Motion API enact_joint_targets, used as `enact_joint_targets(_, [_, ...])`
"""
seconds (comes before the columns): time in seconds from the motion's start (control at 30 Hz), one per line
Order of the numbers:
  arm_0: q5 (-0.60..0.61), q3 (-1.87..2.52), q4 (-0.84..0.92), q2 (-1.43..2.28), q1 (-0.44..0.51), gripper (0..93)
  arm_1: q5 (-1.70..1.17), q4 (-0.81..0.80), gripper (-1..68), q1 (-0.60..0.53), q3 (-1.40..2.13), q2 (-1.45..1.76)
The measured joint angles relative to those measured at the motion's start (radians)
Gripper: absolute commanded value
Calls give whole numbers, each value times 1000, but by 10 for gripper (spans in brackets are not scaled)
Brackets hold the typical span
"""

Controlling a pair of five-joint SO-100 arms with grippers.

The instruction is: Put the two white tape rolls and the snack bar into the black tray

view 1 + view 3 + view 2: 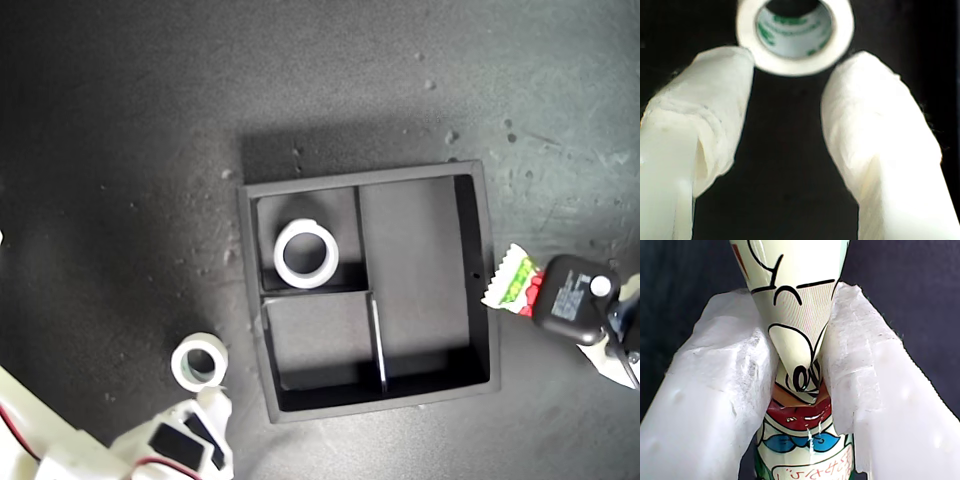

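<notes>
A dark, scuffed surface [120,130] is seen from above in the exterior view, and the black tray [480,300] is set on it near the middle. The tray is divided into one long compartment toward the exterior view's right and two small square ones toward its left. The wider white tape roll [306,254] is laid flat in the upper small compartment; the lower small compartment and the long one are seen bare.

The snack bar [800,390] is held clear of the tray, just beyond its wall at the exterior view's right, where only a crimped end [507,278] is shown past the arm. My first gripper [799,385] is clamped on the bar, its padded fingers [740,390] pressed against the wrapper from both sides.

The smaller white tape roll [199,362] is left on the surface, near the tray's lower corner at the exterior view's left. My second gripper [790,75] is held with its jaws spread apart just beside this roll [795,35], one fingertip [735,65] seemingly at its rim, nothing being gripped
</notes>
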Motion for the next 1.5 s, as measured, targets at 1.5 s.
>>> enact_joint_targets(1.5, [-293, 12, -43, -279, 21, 163, -1870, 230, -6, -52, -1098, -644])
